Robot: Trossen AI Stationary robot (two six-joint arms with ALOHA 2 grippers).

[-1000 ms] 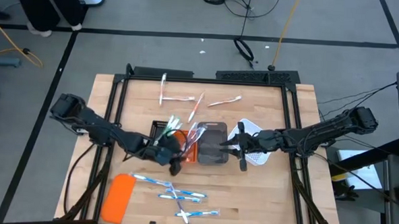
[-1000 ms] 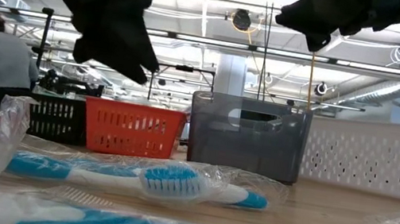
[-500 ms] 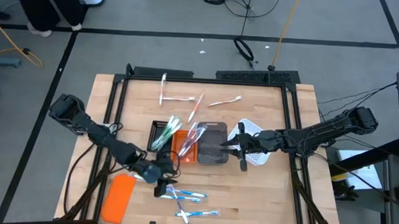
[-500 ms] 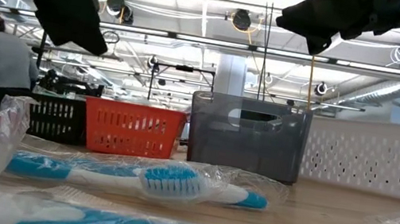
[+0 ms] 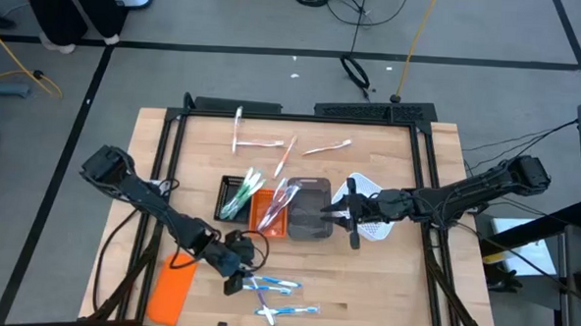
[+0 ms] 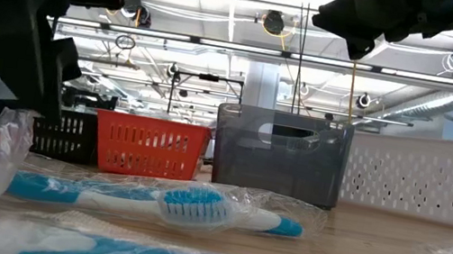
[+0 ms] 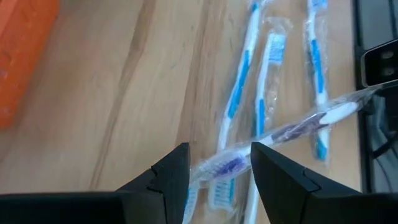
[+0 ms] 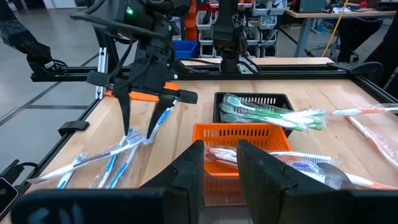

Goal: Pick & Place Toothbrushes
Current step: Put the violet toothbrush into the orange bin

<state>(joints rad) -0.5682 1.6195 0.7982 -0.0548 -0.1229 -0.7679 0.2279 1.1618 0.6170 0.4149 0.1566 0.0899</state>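
Observation:
Several blue-white toothbrushes [image 5: 270, 292] in clear wrappers lie near the table's near edge; they also show in the left wrist view [image 7: 239, 93] and the low view [image 6: 187, 205]. My left gripper [image 5: 235, 271] [image 7: 217, 171] is open and points down at them, its fingers on either side of one wrapped toothbrush [image 7: 292, 127] that lies across the others; I cannot tell whether they touch it. Green toothbrushes [image 8: 273, 113] lie in the black tray [image 5: 229, 185], pink ones in the orange tray [image 5: 261, 216]. My right gripper [image 5: 352, 220] [image 8: 221, 168] is open and hovers over the grey tray [image 5: 308, 215].
A white tray [image 5: 371, 221] stands right of the grey one. A flat orange slab [image 5: 172, 288] lies near the near-left corner. More pink-white and pale toothbrushes [image 5: 272, 143] lie scattered toward the far edge. Bare wood shows at the near right.
My left gripper has moved from beside the orange tray toward the table's near edge and down, stopping over the blue-white toothbrushes. In the low view it has moved to the left and slightly down, still above table height.

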